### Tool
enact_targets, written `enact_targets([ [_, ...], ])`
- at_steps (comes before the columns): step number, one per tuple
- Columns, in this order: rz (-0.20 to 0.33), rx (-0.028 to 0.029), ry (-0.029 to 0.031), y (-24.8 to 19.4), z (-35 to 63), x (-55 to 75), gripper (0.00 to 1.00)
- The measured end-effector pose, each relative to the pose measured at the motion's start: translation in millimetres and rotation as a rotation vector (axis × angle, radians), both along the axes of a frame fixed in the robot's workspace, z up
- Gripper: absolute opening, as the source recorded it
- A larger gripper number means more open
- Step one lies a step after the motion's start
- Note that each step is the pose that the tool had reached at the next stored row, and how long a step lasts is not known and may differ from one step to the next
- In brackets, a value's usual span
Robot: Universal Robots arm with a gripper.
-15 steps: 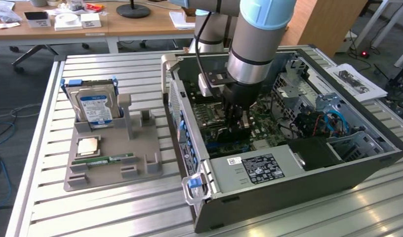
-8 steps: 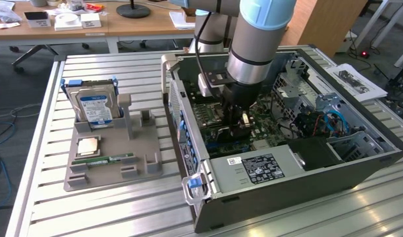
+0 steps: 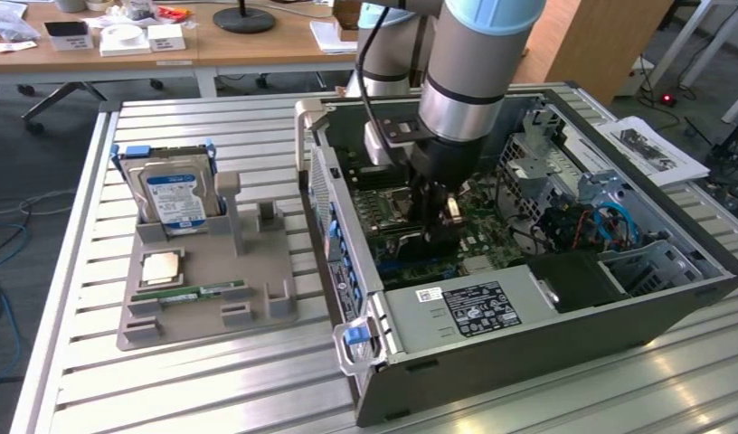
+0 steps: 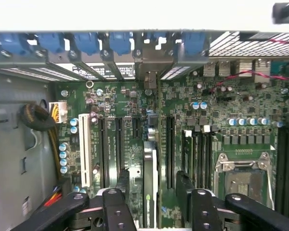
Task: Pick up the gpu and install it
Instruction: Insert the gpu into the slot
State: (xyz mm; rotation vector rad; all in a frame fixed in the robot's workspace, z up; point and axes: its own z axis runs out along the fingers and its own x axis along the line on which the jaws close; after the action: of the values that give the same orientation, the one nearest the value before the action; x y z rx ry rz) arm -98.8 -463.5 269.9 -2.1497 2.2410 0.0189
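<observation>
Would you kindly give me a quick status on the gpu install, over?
Gripper open, down inside the PC case. Gpu edge-on in a motherboard slot between the jaws, not gripped. No obstruction seen around it.

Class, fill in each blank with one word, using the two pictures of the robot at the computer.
Inside the dark metal computer case, the end effector sits over the green ____. The thin green-and-black gpu card stands on edge between its two ____. The silver hard drive with a blue label stands ____ in the grey plastic holder.
Missing words: motherboard; fingers; upright.
</observation>
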Motion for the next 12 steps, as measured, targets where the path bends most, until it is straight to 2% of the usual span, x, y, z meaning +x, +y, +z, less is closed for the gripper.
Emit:
enact_targets([
  [5,0.000,0.0000,-0.0003,0.0,16.6,0.0,0.51],
  [12,0.000,0.0001,-0.0011,0.0,34.2,0.1,0.51],
])
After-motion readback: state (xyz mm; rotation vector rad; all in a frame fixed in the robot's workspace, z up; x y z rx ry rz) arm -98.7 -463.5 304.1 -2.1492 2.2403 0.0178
